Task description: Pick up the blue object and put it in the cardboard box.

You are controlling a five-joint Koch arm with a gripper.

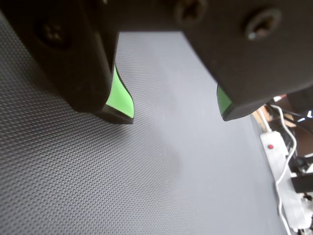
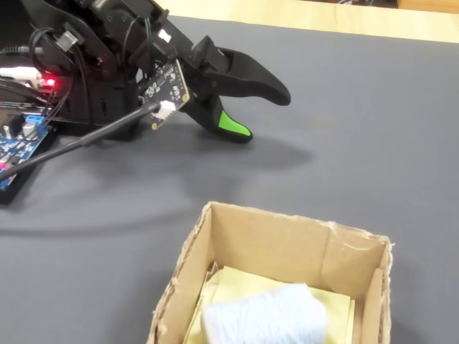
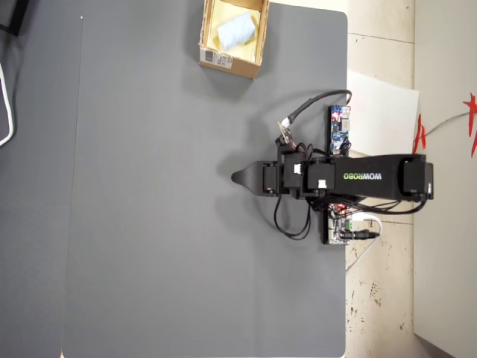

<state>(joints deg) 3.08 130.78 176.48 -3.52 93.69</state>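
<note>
The blue object (image 2: 264, 315), a pale light-blue, nearly white rounded block with a ribbed, woolly-looking surface, is already sitting inside the small tan cardboard box (image 2: 287, 244). It rests on a yellowish liner at the bottom and fills a good part of the floor. In the overhead view you can see it in there too (image 3: 236, 30), with the box (image 3: 228, 63) up at the mat's far edge and a white barcode label on its outer flap.

The black gripper (image 2: 262, 115) with green pads is nowhere near it. It's low over the dark grey textured mat (image 2: 373, 122), close to the arm's base, well apart from the box. From the wrist view the two jaws stand clearly apart with bare mat showing between them (image 1: 176, 115), so it's spread and holding nothing.

So going by how things lie, the job looks done, block in box, arm parked.

On handling: my guess is that block is light and squishy, like foam or knitted stuff, not fragile and not slippery thanks to the ribs. If you ever had to grab it again, I'd pinch across the short sides around the middle, coming straight down so the jaws don't clip the cardboard walls.
</note>
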